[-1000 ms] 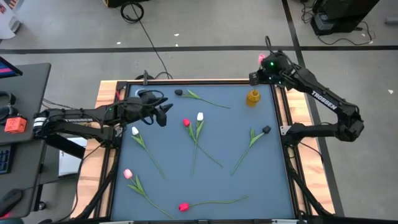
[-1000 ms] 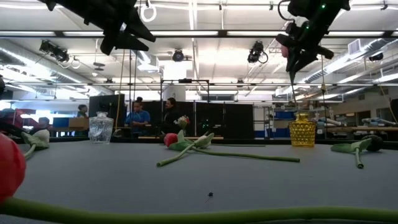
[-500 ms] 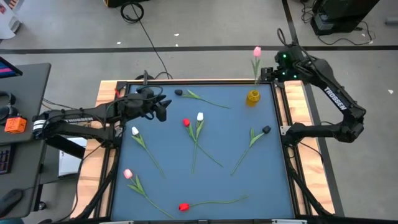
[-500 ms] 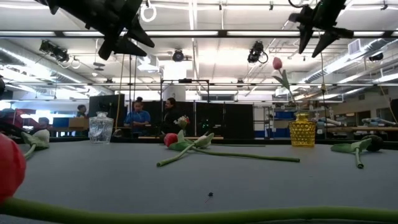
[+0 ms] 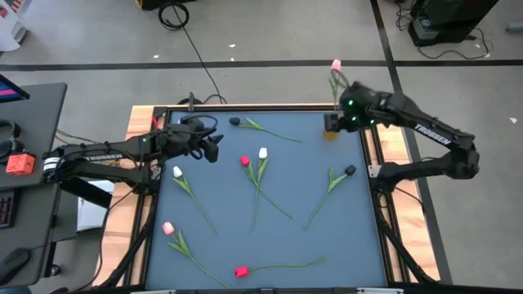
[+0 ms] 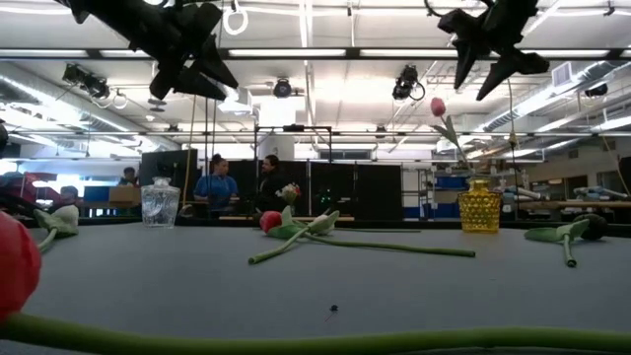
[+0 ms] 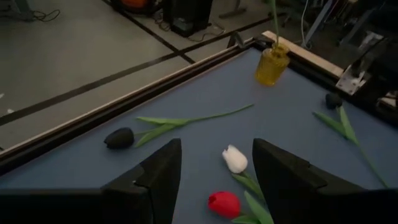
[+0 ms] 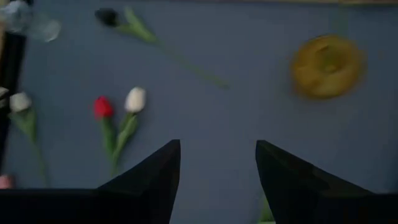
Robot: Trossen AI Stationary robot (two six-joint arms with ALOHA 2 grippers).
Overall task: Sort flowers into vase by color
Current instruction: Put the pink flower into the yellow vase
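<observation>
A pink tulip [image 6: 438,106] stands leaning in the yellow vase [image 6: 479,205] at the table's far right, its stem down in the vase's neck. My right gripper [image 6: 473,84] hangs open above and beside it, over the vase [image 8: 326,65], touching nothing. My left gripper [image 5: 214,149] hovers open above the far left of the table. Flat on the blue mat lie a dark tulip [image 5: 234,122], a red one [image 5: 244,161] beside a white one [image 5: 262,153], another white one [image 5: 177,171], a pink one [image 5: 167,229], a red one [image 5: 241,271] and a dark one [image 5: 350,171].
A clear glass vase [image 6: 160,202] stands at the far left of the table, under my left arm. A wooden frame [image 5: 391,135] runs round the mat. People stand in the room beyond the table's far edge.
My right gripper has opened and let go of the pink tulip, which now stands leaning in the yellow vase. The gripper first drew off toward the far right corner, then swung back over the vase and tipped downward.
</observation>
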